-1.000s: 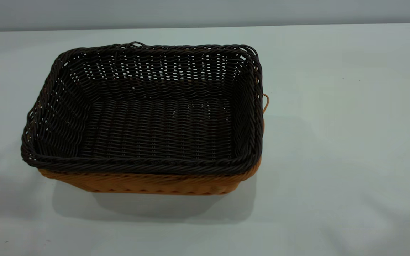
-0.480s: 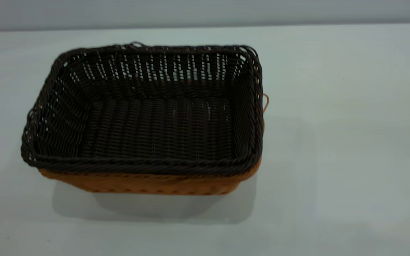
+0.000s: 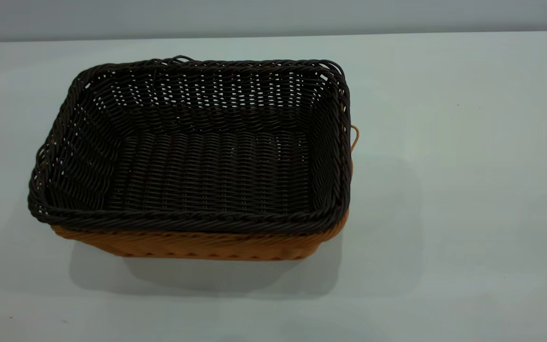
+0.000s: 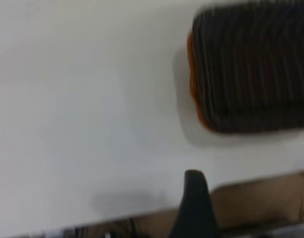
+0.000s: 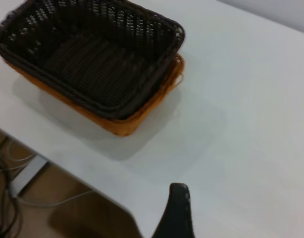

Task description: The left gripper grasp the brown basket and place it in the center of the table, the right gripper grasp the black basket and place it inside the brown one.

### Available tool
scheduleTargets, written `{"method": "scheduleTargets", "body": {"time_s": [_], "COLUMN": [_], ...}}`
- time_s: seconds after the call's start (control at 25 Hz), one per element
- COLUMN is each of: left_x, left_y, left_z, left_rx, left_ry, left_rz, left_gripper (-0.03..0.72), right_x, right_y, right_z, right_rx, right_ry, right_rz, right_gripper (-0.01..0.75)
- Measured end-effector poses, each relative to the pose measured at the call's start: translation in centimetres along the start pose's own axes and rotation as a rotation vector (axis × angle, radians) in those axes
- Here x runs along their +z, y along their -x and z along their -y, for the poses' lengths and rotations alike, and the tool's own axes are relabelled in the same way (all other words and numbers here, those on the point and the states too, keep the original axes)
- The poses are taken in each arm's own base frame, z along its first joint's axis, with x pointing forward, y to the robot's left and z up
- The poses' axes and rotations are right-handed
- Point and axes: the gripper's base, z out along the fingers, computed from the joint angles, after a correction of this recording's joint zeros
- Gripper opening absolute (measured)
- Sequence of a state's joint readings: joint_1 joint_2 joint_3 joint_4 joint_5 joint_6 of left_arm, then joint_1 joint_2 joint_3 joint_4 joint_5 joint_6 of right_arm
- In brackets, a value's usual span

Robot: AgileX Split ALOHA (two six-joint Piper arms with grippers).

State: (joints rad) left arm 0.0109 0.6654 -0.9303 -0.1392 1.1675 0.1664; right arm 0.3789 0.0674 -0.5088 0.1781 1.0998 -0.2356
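The black basket sits nested inside the brown basket, whose tan wall and one small loop handle show below and to the right of the dark rim. Both stand on the table, left of its middle in the exterior view. Neither gripper shows in the exterior view. In the left wrist view one black finger of the left gripper hangs over the table's edge, far from the baskets. In the right wrist view one finger of the right gripper is over bare table, clear of the baskets. Both hold nothing.
The table's edge runs under both wrist views, with brown floor and cables beyond it. A grey wall stands behind the table's far edge.
The nested baskets have not moved. Faint shadows on the table at the lower left of the exterior view have drawn away.
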Motion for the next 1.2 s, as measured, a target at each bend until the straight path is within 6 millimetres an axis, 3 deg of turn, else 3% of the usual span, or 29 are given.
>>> {"method": "scheduleTargets", "body": {"time_s": [0.2, 0.44, 0.64, 0.88, 1.2], "left_x": [1.0, 0.6, 1.6, 3.1, 3.0], "left_y": [-4.2, -8.5, -11.3, -12.8, -12.9], "left_z": [0.4, 1.0, 1.3, 0.3, -0.6], "left_rx": [0.000, 0.014, 0.020, 0.008, -0.127], "left_ry": [0.000, 0.015, 0.025, 0.129, 0.218], "left_rz": [-0.003, 0.108, 0.162, 0.177, 0.195], "left_gripper": [0.509, 0.509, 0.509, 0.509, 0.509], "right_x": [-0.3, -0.2, -0.2, -0.2, -0.2], "right_y": [-1.3, -1.5, -1.5, -1.5, -1.5], "right_z": [-0.2, -0.2, -0.2, -0.2, -0.2], "right_rx": [0.017, 0.031, 0.031, 0.031, 0.031], "right_ry": [-0.011, -0.013, -0.013, -0.013, -0.013], "right_rz": [0.035, 0.026, 0.025, 0.025, 0.025], "right_gripper": [0.591, 0.591, 0.590, 0.590, 0.590]}}
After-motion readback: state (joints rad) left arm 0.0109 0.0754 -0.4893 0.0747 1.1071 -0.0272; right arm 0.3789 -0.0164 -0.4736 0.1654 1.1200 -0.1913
